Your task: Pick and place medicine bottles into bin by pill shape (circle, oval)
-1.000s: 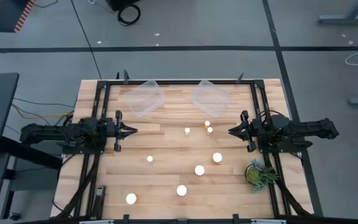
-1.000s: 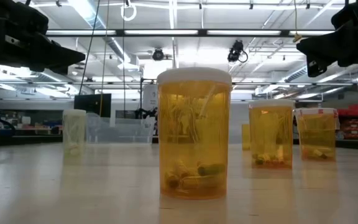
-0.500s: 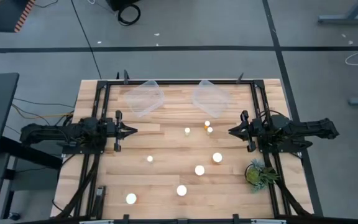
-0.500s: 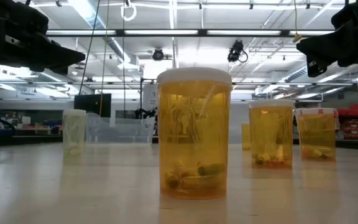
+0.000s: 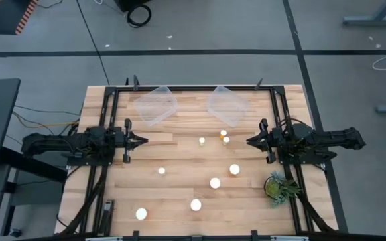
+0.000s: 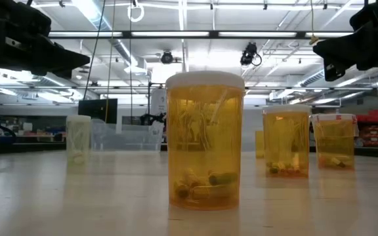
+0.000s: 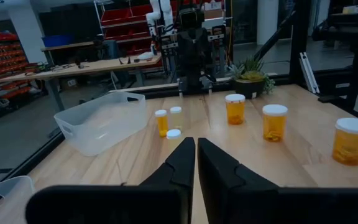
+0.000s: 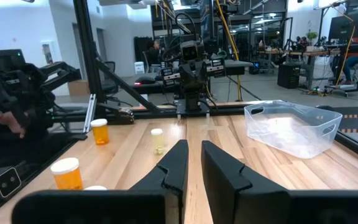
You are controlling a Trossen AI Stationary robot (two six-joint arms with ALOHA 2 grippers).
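Note:
Several amber medicine bottles with white caps stand upright on their bases on the wooden table [image 5: 179, 161]: a group of three [image 5: 223, 136] at centre far, others [image 5: 214, 182] nearer, one [image 5: 141, 213] at near left. The nearest bottle [image 6: 205, 141] stands large in the low view. My left gripper [image 5: 145, 140] hovers at the table's left, shut and empty, pointing right; its fingers [image 7: 185, 163] show in the left wrist view. My right gripper [image 5: 248, 141] hovers at the right, slightly open and empty, pointing left; its fingers [image 8: 179, 165] show in the right wrist view.
Two clear plastic bins [image 5: 156, 104] [image 5: 227, 102] stand at the table's far edge. A green plant [image 5: 280, 186] stands at the near right, beside the right arm. A black frame [image 5: 193, 88] runs around the table. Some of the bottles stand between the two grippers.

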